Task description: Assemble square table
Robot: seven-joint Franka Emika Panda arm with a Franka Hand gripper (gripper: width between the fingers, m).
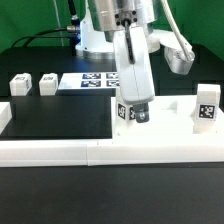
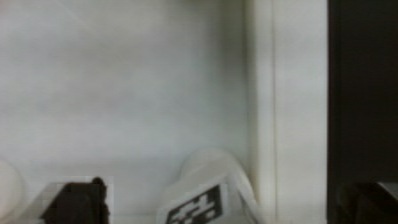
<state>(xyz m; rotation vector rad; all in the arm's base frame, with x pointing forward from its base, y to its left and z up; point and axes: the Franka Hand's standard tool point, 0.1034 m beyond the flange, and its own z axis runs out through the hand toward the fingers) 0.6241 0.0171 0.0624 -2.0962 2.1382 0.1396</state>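
Observation:
The square tabletop (image 1: 165, 128) lies flat at the exterior view's right, against the white rails. One white tagged leg (image 1: 207, 105) stands upright at its far right corner. A second tagged leg (image 1: 123, 112) stands at the slab's left corner, under my gripper (image 1: 133, 116). In the wrist view this leg (image 2: 205, 197) rises between my two dark fingertips (image 2: 80, 202), with a gap on each side. The slab (image 2: 125, 90) fills most of that view. My gripper (image 2: 231, 205) is open around the leg. Two more legs (image 1: 19, 84) (image 1: 47, 82) lie at the exterior view's left.
The marker board (image 1: 88, 80) lies flat behind the arm. A long white rail (image 1: 60, 152) runs along the front, and another rail piece (image 1: 4, 116) stands at the exterior view's left. The black table (image 2: 365, 100) shows beside the slab's edge.

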